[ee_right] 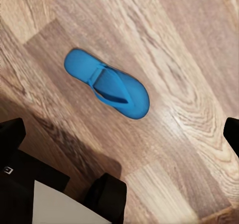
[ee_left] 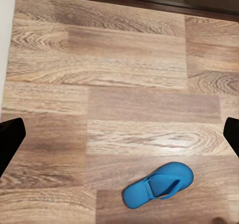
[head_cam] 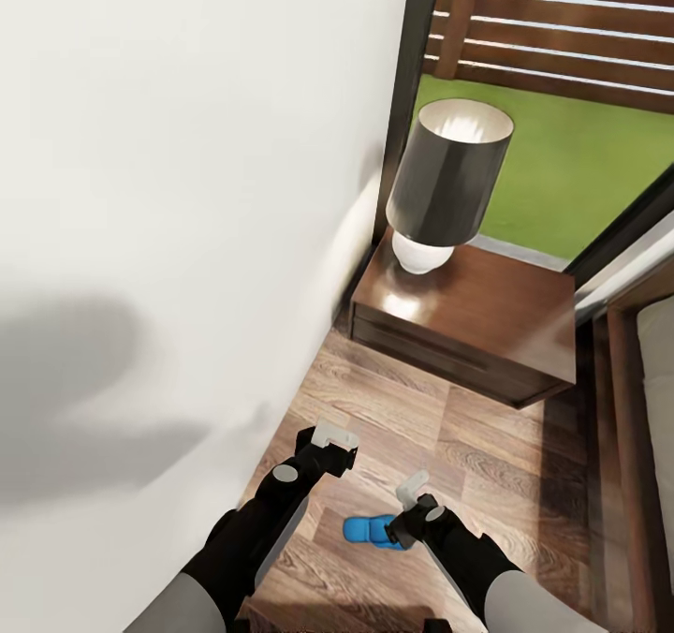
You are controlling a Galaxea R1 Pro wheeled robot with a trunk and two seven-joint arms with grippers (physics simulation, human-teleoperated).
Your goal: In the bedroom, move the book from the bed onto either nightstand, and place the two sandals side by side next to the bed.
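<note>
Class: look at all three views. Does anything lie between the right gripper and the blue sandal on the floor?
Nothing visible does. The sandal lies flat on bare wood floor, and the right gripper hovers above it with its jaws open and nothing held.

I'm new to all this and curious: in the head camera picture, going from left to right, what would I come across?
White wall → left tool → blue sandal on the wood floor → lamp on the nightstand → bed at the right edge.
</note>
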